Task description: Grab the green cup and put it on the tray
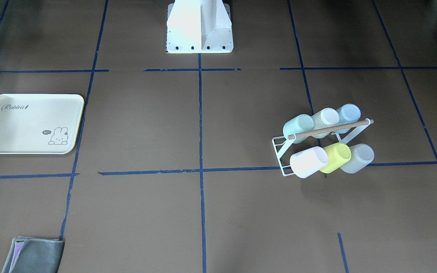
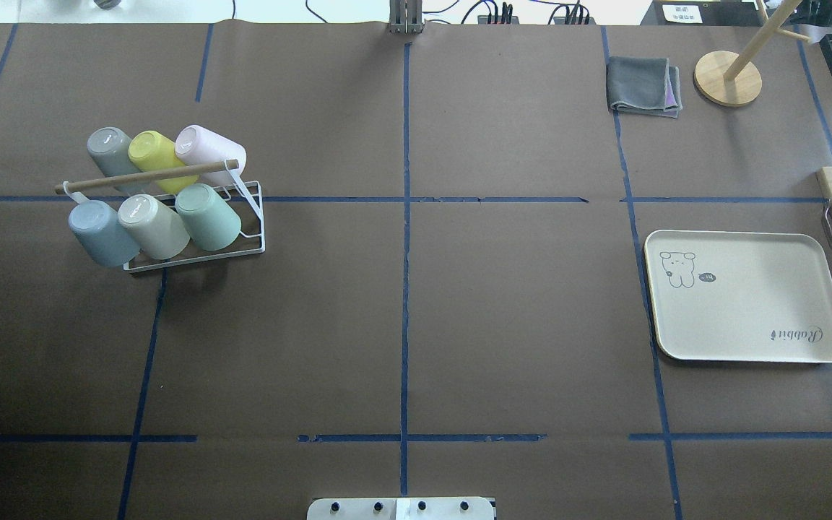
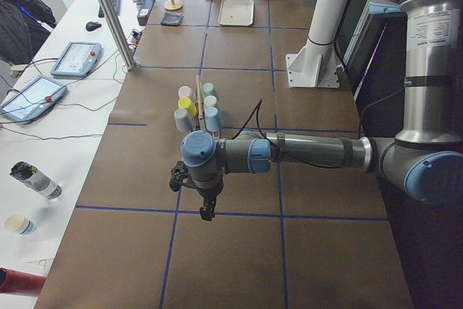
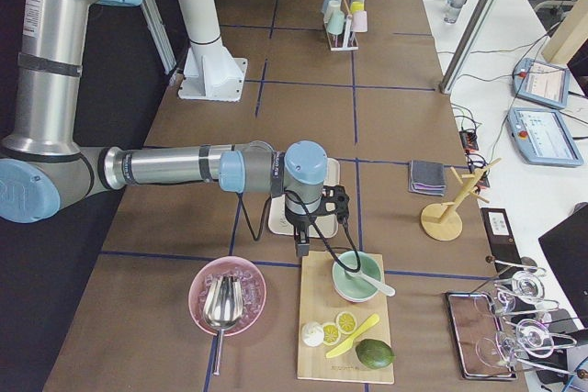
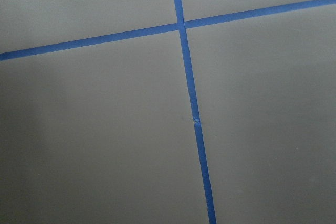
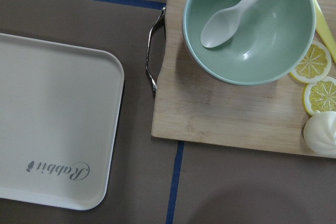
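Mint-pale, the one green cup [image 2: 208, 217] hangs rightmost in the near row of a wire rack [image 2: 196, 258] that holds six cups, at the tabletop's left. It is just beside a beige cup [image 2: 152, 225] and below a wooden rod [image 2: 145, 177]. The one tray [image 2: 748, 303] lies well apart at far right. The left claw [image 3: 207, 211] and right claw [image 4: 300, 247] are both seen too small to tell whether their fingers are apart or together.

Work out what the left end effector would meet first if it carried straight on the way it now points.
It points straight down, so the left end effector would most likely meet the brown table covering first, near a blue tape crossing; nothing else shows below it.
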Controlling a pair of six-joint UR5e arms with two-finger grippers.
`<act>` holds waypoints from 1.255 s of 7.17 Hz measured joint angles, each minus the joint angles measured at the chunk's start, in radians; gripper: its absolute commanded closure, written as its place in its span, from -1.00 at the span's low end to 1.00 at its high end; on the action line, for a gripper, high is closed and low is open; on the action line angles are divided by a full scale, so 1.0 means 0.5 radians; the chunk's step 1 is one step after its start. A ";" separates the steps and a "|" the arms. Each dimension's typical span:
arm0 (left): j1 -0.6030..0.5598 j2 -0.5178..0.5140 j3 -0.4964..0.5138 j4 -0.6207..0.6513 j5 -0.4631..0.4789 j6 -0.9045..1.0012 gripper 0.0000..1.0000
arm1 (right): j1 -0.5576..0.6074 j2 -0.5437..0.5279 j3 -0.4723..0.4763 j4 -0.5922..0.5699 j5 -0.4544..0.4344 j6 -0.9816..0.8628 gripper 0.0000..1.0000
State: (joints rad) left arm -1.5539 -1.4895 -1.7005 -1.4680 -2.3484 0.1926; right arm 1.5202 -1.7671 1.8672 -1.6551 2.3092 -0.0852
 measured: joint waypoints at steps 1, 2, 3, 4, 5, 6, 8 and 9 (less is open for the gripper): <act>0.001 0.000 0.002 0.000 0.000 0.001 -1.00 | 0.000 0.003 0.000 0.003 0.001 0.000 -1.00; 0.002 -0.001 0.006 0.000 0.001 0.001 -1.00 | -0.001 0.001 -0.003 0.031 0.006 0.001 -1.00; 0.002 0.000 0.010 -0.001 0.001 0.001 -1.00 | -0.006 -0.004 -0.022 0.101 0.072 0.046 -1.00; 0.003 0.000 0.010 -0.002 0.000 0.001 -1.00 | -0.021 -0.009 -0.072 0.220 0.202 0.154 -1.00; 0.004 0.000 0.007 -0.003 0.000 0.001 -1.00 | -0.060 -0.011 -0.167 0.421 0.306 0.303 -1.00; 0.005 0.000 0.004 -0.003 0.000 0.001 -1.00 | -0.131 -0.011 -0.285 0.689 0.327 0.465 -1.00; 0.006 -0.001 0.000 -0.005 0.000 0.001 -1.00 | -0.380 -0.005 -0.488 1.274 0.182 0.919 -0.99; 0.006 -0.004 -0.001 -0.006 0.000 0.001 -1.00 | -0.506 -0.001 -0.535 1.464 0.091 1.159 -0.89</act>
State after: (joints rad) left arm -1.5509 -1.4914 -1.7013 -1.4709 -2.3485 0.1933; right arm 1.2671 -1.7674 1.5995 -0.9233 2.3547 0.4944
